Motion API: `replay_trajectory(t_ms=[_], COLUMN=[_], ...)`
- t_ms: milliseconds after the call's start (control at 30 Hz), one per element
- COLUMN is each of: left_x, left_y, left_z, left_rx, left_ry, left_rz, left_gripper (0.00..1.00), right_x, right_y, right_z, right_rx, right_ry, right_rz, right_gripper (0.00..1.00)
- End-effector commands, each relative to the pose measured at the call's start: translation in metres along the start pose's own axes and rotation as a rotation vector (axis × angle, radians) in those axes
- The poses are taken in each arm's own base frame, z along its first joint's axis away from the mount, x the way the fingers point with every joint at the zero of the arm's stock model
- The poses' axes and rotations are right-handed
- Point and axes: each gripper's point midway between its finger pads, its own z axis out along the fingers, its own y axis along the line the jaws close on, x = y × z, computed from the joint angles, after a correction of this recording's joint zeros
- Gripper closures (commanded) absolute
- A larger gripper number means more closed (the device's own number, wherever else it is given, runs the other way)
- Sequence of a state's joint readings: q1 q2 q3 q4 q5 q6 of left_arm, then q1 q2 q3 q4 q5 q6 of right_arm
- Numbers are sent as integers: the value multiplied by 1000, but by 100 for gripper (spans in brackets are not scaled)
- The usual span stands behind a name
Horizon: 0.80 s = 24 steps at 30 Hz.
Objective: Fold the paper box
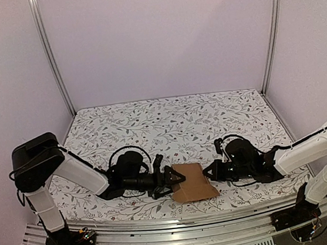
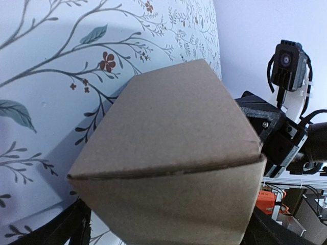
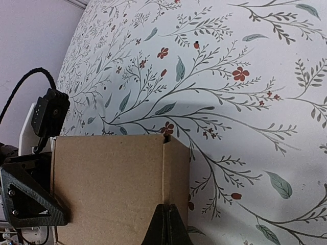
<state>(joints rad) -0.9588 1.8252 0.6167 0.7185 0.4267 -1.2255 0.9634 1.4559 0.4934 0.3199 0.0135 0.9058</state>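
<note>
The paper box (image 1: 193, 182) is a folded brown cardboard cube, resting on the floral cloth between my two grippers. My left gripper (image 1: 171, 178) is at its left side. In the left wrist view the box (image 2: 173, 153) fills the frame and sits between the left gripper's (image 2: 171, 232) spread black fingers (image 2: 76, 227). My right gripper (image 1: 207, 172) is at the box's right edge. In the right wrist view its (image 3: 167, 217) fingers are pressed together on a corner crease of the box (image 3: 112, 189).
The floral tablecloth (image 1: 169, 125) covers the table, with white walls and metal posts around it. The metal rail (image 1: 181, 224) runs along the near edge. The left arm's finger (image 3: 28, 201) and wrist camera (image 3: 48, 112) show beside the box in the right wrist view.
</note>
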Motion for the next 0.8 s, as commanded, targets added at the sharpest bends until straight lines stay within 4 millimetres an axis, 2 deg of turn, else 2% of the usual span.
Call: replay_trajectory(t_ms=[0,200,467,500,667,767], left_x=[-9,-8,-8,-8,-9,-11], left_y=[-8,-10,-15,-15,-18,-21], left_z=[3,3,3,2,-3,-8], left_rx=[42,36,44,42,40,49], left_ry=[-12,-5,8,8,7,3], left_rz=[-7,6,10,11,19,15], left_gripper=[9,20,40,42,47,48], right_x=[51,51,45,44,28,12], right_y=[-55,-54,-47,-46,-27,-15], right_z=[-4,-3,-3,-3,-12,-23], right_rx=[177,173,156,151,95,73], right_ry=[172,175,157,154,108,47], right_rz=[-1,-4,-8,-10,-27,-61], right_gripper=[100,100,100,99,79,73])
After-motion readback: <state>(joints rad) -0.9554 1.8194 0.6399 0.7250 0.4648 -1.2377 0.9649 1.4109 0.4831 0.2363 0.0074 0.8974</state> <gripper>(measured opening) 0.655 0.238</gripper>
